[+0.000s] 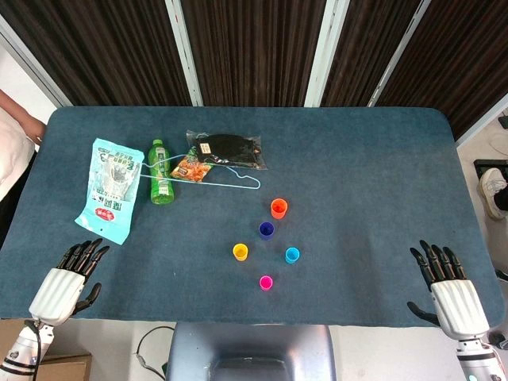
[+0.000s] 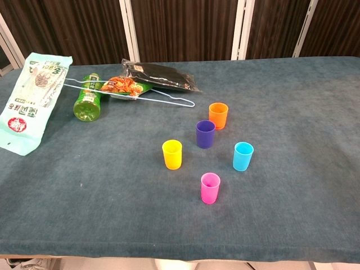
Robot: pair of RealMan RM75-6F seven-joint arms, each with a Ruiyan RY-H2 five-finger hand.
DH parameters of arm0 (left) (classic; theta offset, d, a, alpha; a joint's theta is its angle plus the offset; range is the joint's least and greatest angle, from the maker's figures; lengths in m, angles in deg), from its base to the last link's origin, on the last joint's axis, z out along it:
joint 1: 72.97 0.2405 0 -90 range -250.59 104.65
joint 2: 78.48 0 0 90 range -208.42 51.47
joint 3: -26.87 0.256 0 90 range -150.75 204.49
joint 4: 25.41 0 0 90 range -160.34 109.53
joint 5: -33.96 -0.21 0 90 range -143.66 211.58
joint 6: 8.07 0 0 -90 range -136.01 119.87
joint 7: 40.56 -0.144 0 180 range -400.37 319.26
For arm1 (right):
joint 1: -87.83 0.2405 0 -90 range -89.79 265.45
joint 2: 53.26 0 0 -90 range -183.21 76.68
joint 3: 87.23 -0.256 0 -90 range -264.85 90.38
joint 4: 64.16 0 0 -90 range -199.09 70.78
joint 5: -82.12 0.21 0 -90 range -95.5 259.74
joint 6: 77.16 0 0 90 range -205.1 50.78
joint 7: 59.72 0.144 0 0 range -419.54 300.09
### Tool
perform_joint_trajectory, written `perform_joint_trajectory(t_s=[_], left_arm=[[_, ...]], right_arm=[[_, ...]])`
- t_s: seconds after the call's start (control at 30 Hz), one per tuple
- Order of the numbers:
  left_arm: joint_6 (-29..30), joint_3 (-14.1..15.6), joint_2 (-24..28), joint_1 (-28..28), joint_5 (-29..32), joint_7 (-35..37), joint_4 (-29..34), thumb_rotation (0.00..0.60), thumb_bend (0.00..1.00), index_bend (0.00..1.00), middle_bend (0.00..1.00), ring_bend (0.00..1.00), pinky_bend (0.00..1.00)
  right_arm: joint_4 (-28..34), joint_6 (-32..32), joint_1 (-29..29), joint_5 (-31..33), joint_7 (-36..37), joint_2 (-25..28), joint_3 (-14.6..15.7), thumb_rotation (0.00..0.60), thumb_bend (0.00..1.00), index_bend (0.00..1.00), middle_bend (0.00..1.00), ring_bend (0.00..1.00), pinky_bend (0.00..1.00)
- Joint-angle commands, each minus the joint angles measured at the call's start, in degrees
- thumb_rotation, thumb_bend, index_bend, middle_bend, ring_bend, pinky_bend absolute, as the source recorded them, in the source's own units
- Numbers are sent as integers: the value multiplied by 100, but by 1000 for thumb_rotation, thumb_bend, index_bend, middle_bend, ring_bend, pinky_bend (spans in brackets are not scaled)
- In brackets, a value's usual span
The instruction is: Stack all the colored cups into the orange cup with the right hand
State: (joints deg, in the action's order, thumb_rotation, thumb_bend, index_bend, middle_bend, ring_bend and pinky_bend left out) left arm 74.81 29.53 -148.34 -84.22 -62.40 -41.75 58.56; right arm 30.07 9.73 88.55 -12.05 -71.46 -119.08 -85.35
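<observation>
Five cups stand apart on the tabletop [image 1: 381, 182]; the purple cup [image 1: 267, 230] sits just beside the orange cup [image 1: 279, 208]. My right robot hand [image 1: 448, 282] rests well away from it, fingers spread, empty. Reaching past purple, I risk toppling it.

Bare blue tabletop [image 1: 373, 198] lies between my right robot hand [image 1: 448, 290] and the small light-blue plastic cup [image 1: 292, 255], nearest obstacle.
</observation>
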Motion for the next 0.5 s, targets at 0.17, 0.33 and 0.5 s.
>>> perform_joint_trajectory(t_s=[0.17, 0.33, 0.5], left_arm=[[-4, -7, 0, -14, 7, 38, -7, 600, 461, 0, 0, 0, 116], [-32, -11, 4, -43, 8, 91, -17, 600, 461, 0, 0, 0, 116], [6, 7, 18, -17, 0, 82, -16, 600, 460, 0, 0, 0, 116]], right_arm=[[-125, -58, 131, -51, 160, -113, -95, 600, 260, 0, 0, 0, 0], [37, -657, 835, 13, 310, -166, -578, 600, 260, 0, 0, 0, 0], [377, -2067, 2018, 708, -300, -360, -1329, 600, 260, 114, 0, 0, 0]])
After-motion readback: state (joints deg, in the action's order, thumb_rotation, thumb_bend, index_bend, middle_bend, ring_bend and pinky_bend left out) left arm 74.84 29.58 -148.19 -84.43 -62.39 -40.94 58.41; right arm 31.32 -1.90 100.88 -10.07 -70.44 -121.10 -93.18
